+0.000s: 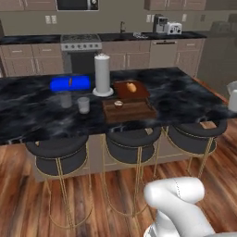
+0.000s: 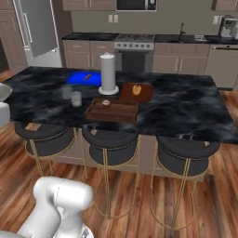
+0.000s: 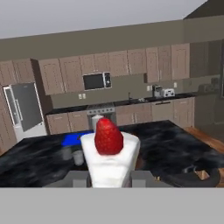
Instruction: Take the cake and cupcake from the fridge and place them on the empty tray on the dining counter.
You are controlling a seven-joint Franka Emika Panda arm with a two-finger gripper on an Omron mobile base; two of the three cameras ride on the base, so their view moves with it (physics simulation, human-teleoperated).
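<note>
Cake (image 3: pixel 109 157) stands upright, strawberry on top, wedge tip toward camera, clamped in gripper (image 3: pixel 109 178).

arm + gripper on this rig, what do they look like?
The arm is glossy white with smooth, rounded, bulbous link shells, seen from both base views. The gripper has two small, blocky grey finger tips. No cables or markings are visible.

The white cake (image 3: pixel 110 159) wedge, red strawberry on top, sits upright between the finger tips. The cupcake (image 1: pixel 118 104) stands in the tray (image 1: pixel 129 112) near the counter (image 1: pixel 185 97) front edge.
</note>
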